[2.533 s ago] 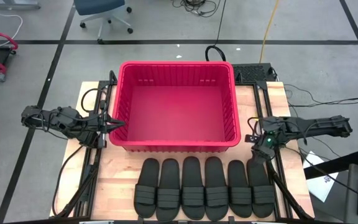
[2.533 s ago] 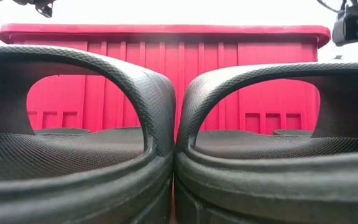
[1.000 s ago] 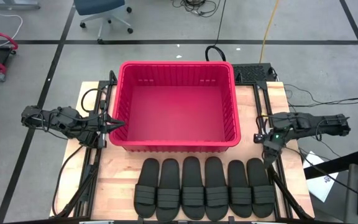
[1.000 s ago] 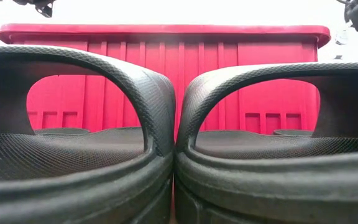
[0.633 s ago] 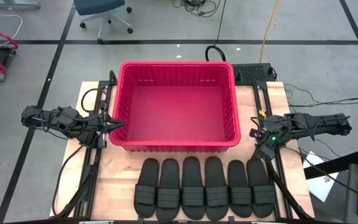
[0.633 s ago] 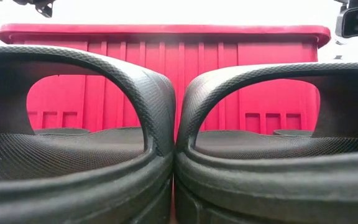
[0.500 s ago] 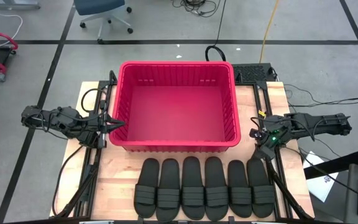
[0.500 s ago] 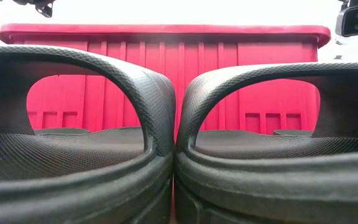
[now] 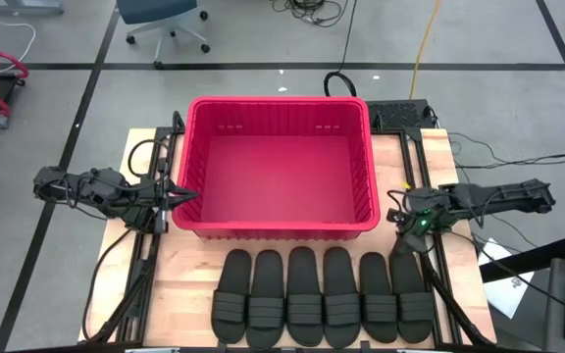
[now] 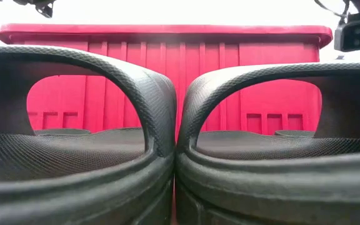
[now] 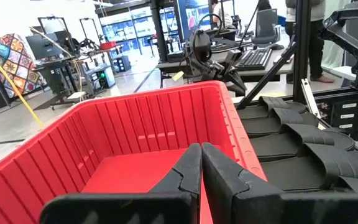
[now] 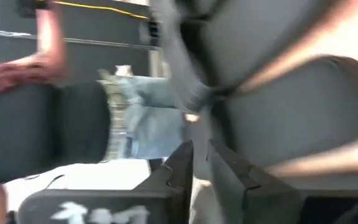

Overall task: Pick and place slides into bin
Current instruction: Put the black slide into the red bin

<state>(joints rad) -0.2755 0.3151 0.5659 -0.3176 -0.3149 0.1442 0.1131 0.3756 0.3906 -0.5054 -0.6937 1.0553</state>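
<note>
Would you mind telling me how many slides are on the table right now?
6 slides, side by side in one row on the table in front of the bin; none inside it.

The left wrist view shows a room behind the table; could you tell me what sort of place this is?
Probably a robotics lab or workshop: desks with monitors and a keyboard, metal equipment racks, and cables across the floor.
</note>
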